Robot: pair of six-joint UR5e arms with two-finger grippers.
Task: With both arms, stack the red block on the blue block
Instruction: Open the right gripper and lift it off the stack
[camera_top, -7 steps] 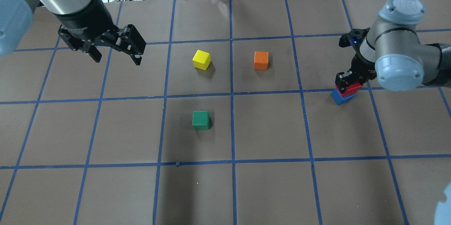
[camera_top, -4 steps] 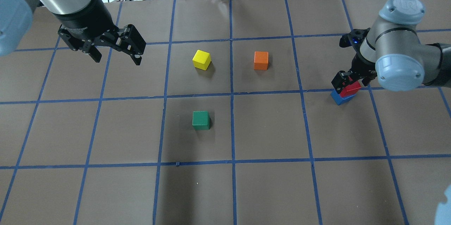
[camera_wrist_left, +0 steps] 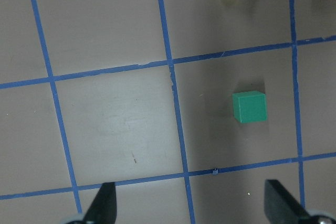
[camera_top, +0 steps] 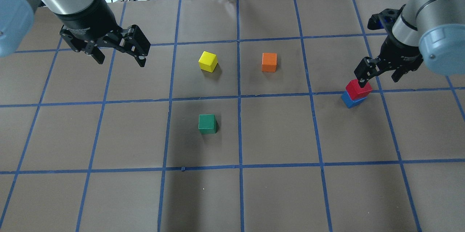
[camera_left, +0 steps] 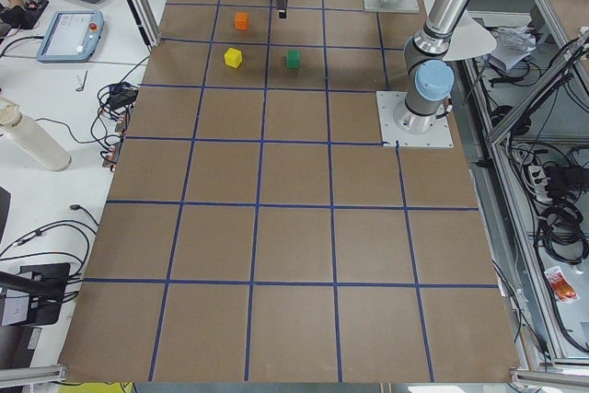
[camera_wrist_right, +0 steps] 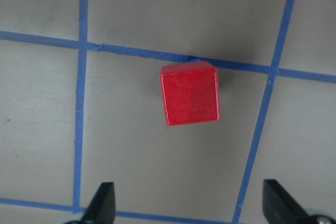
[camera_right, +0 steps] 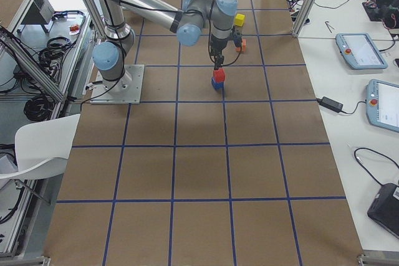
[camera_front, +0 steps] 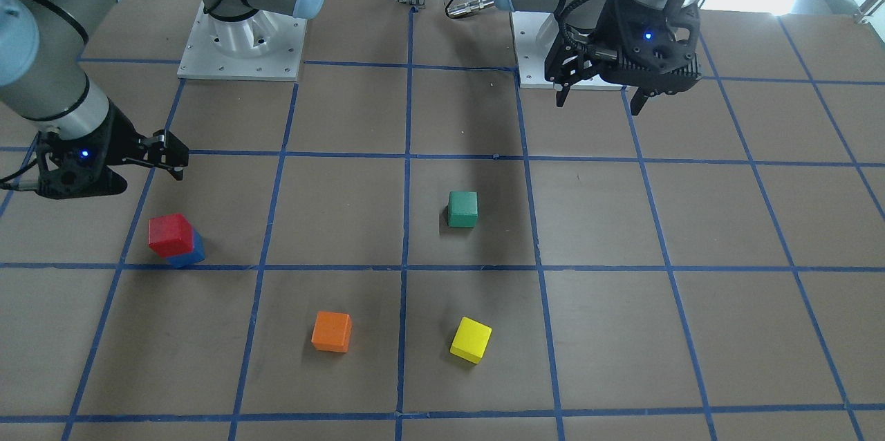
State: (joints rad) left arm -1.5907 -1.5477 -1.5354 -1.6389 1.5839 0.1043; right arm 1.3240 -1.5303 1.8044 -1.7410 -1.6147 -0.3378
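Right gripper points down just above the blue block with its fingers spread wide. The red block sits on top of the blue block, a bit twisted and touching neither finger. Left gripper hovers empty with its fingers apart, well away from the blue block. A second ago the right gripper was down around the red block; it has since let go and lifted, while the left arm has not moved.

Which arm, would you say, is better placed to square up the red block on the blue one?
The right. Its open pincer hangs just above the red block, which sits on the blue block; the left pincer, also open, hovers far off beyond the yellow block.
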